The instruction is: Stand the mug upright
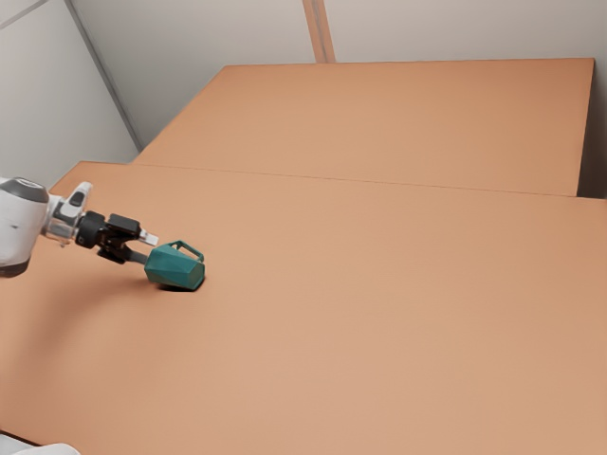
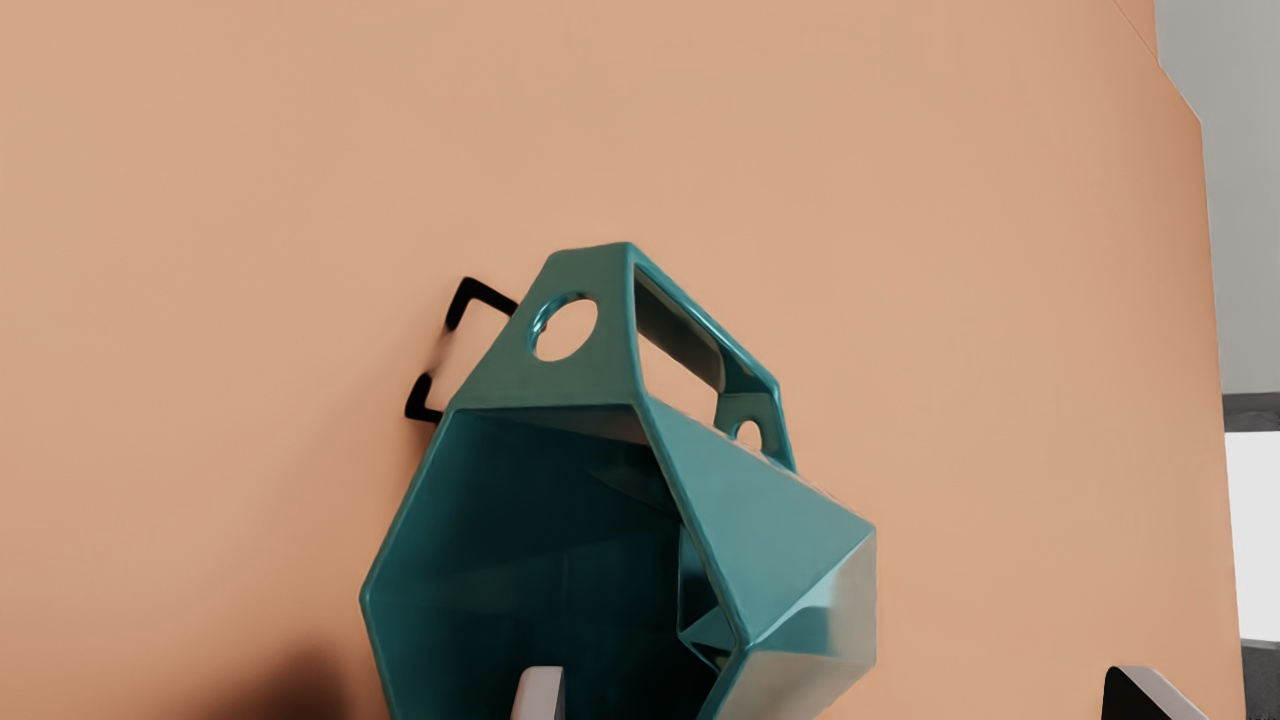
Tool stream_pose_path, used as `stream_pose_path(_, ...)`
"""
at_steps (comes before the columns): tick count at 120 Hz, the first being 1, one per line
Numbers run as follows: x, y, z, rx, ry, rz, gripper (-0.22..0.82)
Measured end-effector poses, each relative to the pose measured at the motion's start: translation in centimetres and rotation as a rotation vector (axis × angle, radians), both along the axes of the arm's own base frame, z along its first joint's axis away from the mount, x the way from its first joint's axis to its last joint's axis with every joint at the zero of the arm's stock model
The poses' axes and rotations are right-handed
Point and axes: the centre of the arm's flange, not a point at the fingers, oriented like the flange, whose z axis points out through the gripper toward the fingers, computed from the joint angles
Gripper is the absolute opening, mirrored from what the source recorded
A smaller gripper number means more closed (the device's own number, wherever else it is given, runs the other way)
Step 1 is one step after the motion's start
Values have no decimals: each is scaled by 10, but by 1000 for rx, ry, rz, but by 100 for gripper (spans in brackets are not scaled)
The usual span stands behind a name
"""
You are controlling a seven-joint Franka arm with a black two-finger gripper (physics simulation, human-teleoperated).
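Two fingers (image 2: 540, 700) wide apart on the gripper (image 1: 144, 248), not closed on anything. One overlaps the mouth of the mug (image 1: 174, 268) in the wrist view; cannot tell if it is inside. Other stands out past the mug's side. Mug lies tipped over at the table (image 1: 360, 313), mouth toward the gripper, handle (image 2: 600, 380) on its upper side. Pale wall (image 1: 209, 33) behind, beyond the table.
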Motion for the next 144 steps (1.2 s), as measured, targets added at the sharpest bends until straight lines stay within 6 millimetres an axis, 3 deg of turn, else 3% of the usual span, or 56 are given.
stream_pose_path(63, 12, -19, -18, -20, 13, -19, 57)
stream_pose_path(129, 15, -24, -15, -21, 7, -27, 2)
stream_pose_path(144, 16, -25, -14, -16, 5, -31, -6)
